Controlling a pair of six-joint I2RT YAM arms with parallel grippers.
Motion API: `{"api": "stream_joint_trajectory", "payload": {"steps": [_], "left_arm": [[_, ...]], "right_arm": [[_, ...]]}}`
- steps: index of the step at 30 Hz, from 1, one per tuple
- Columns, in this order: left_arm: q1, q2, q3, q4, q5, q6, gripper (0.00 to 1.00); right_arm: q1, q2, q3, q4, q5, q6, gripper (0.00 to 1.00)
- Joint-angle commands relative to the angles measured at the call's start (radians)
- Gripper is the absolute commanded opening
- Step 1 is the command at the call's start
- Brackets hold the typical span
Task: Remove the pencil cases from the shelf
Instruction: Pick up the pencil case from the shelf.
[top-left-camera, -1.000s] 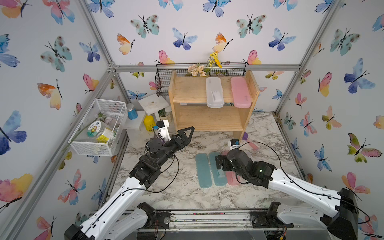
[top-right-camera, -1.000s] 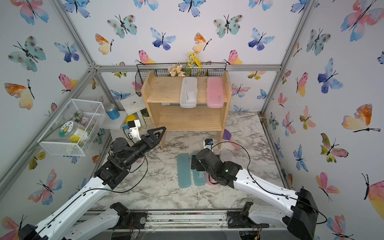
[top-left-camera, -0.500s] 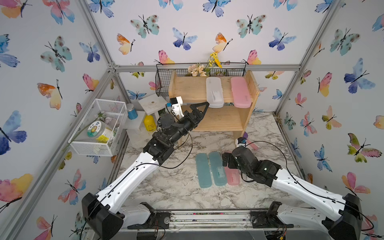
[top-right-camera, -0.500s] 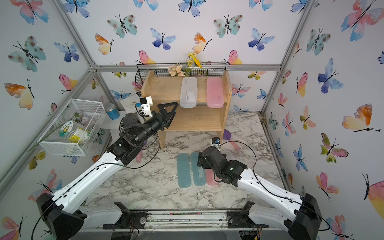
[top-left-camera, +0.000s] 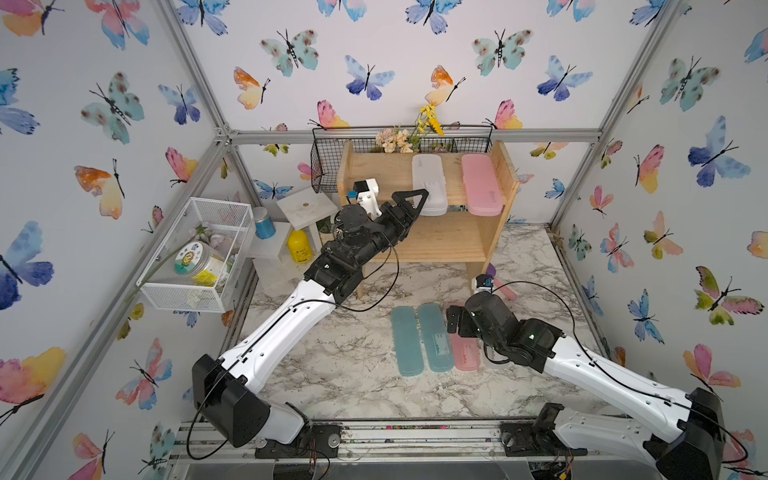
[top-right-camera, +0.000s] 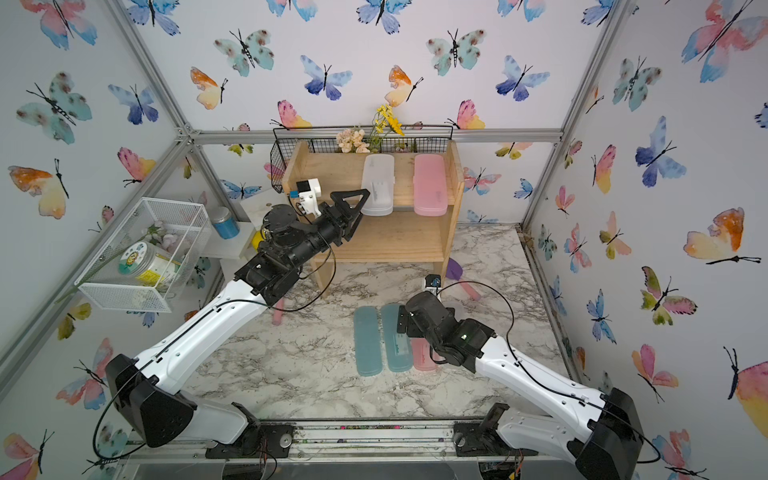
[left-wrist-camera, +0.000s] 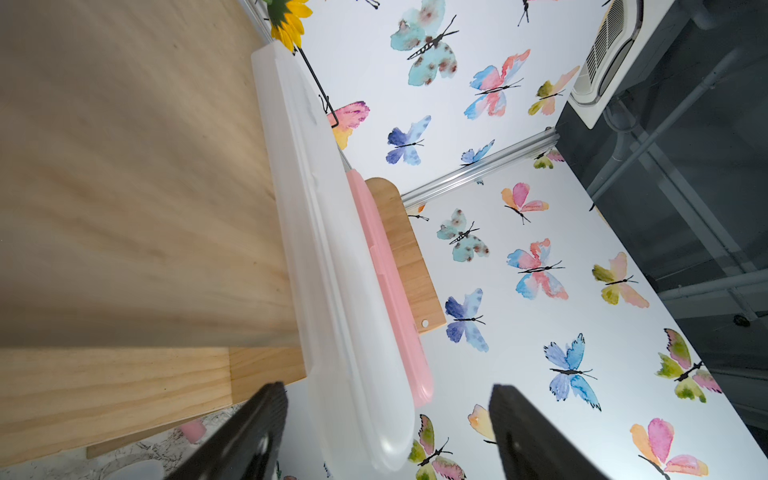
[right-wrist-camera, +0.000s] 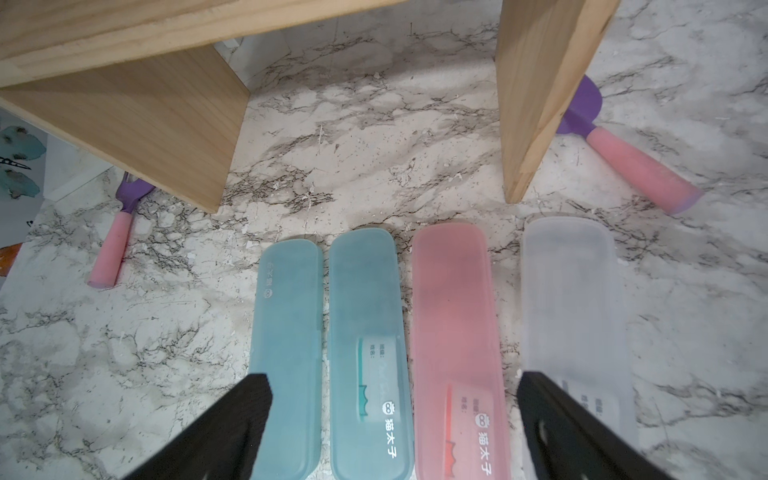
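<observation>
White pencil case (top-left-camera: 429, 183) on the shelf (top-left-camera: 374, 174) sits between the jaws of my open left tool (left-wrist-camera: 386, 395); next I must close, then pull.

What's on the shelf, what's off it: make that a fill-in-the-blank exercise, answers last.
The shelf holds ___ pencil cases on its top tier.
On the marble floor ___ more lie in a row.
The left gripper straddles the end of the shelf's ___ case.
The right gripper, above the row, has its jaws ___.
Missing words: two, four, white, open.
</observation>
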Motion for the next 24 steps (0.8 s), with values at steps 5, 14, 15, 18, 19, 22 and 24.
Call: {"api": "stream_joint_trajectory", "payload": {"steps": [5,14,15,18,19,22,24], "left_arm": [[-0.002,0.021,0.013,-0.011,0.025,0.005,0.56],[0.0,0.026,0.008,-0.008,0.024,0.008,0.29],[-0.002,0.026,0.005,-0.007,0.022,0.008,0.27],[-0.001,0.021,-0.018,0.017,0.026,0.006,0.24],[0.0,0.016,-0.031,0.03,0.028,0.004,0.23],[0.0,0.002,-0.063,0.056,0.02,0.004,0.17],[0.0,-0.008,-0.082,0.073,0.021,0.009,0.16]], "right_arm": [[-0.013,0.009,0.028,-0.025,-0.017,-0.027,0.99],[-0.015,0.02,0.025,-0.017,-0.034,-0.02,0.99],[-0.015,0.024,0.028,-0.023,-0.036,-0.018,0.99],[-0.015,0.024,0.024,-0.024,-0.033,-0.014,0.99],[-0.015,0.023,0.024,-0.024,-0.03,-0.012,0.99],[-0.015,0.023,0.021,-0.015,-0.036,-0.009,0.99],[-0.015,0.024,0.021,-0.013,-0.04,-0.009,0.99]]}}
